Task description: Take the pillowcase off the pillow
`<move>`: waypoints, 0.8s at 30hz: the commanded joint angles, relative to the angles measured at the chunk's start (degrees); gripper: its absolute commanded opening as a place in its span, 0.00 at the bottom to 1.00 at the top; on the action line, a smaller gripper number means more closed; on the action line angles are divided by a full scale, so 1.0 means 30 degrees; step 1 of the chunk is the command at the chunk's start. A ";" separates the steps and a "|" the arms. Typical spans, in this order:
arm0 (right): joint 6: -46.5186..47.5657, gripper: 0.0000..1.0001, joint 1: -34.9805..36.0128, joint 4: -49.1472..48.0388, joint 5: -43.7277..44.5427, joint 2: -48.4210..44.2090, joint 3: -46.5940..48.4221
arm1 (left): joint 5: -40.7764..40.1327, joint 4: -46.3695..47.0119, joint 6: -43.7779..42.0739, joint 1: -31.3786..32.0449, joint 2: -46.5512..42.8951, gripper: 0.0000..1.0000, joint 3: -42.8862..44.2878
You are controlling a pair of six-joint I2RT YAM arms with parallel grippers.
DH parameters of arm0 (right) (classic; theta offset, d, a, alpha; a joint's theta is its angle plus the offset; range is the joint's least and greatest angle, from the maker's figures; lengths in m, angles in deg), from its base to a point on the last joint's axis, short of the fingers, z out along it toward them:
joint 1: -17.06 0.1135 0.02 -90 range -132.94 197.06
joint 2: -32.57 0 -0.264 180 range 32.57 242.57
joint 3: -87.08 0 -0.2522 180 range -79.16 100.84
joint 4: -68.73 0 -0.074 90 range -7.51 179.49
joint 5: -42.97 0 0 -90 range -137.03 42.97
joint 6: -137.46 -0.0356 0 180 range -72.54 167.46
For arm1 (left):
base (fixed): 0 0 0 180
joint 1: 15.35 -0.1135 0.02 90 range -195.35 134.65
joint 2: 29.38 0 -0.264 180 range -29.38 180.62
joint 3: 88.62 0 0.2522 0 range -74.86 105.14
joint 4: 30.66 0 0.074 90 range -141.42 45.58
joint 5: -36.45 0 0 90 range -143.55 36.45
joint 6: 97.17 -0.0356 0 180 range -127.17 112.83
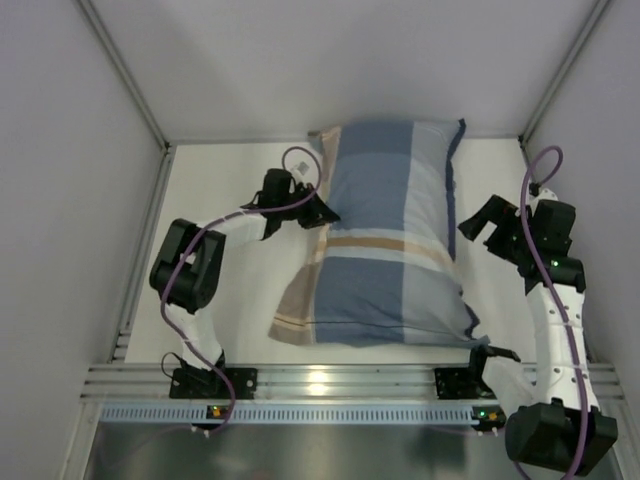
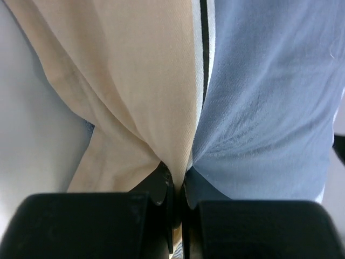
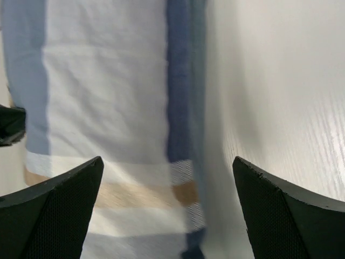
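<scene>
The pillowcase point(image 1: 390, 235), blue-grey with tan and white stripes and dark blue edging, lies in the middle of the table and fully covers the pillow, which is hidden inside. My left gripper point(image 1: 322, 213) is at its left edge and is shut on a fold of the cloth; in the left wrist view the gripper point(image 2: 178, 183) pinches tan and blue cloth point(image 2: 161, 97) between its jaws. My right gripper point(image 1: 478, 228) is open beside the right edge, apart from it. In the right wrist view the gripper point(image 3: 167, 178) has its fingers spread, with the striped pillowcase point(image 3: 108, 108) ahead.
The white tabletop point(image 1: 230, 290) is closed in by grey walls at left, right and back. An aluminium rail point(image 1: 330, 380) with both arm bases runs along the near edge. The left arm's purple cable point(image 1: 298, 160) loops near the pillowcase's top left corner.
</scene>
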 commanded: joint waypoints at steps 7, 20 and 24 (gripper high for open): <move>-0.2405 0.99 -0.0187 -0.6236 -0.5070 0.1663 -0.4304 | -0.1440 -0.3213 -0.2572 -0.2121 -0.3283 0.00 -0.2568; -0.4810 0.99 0.2246 -1.6761 -0.8154 1.2816 -0.0127 | -0.1235 -0.3741 -0.3011 -0.2415 -0.2903 0.00 -0.2540; -0.5748 0.92 0.2245 -1.8929 -0.9973 1.5580 0.1110 | -0.1176 -0.3741 -0.3070 -0.2415 -0.2844 0.00 -0.2363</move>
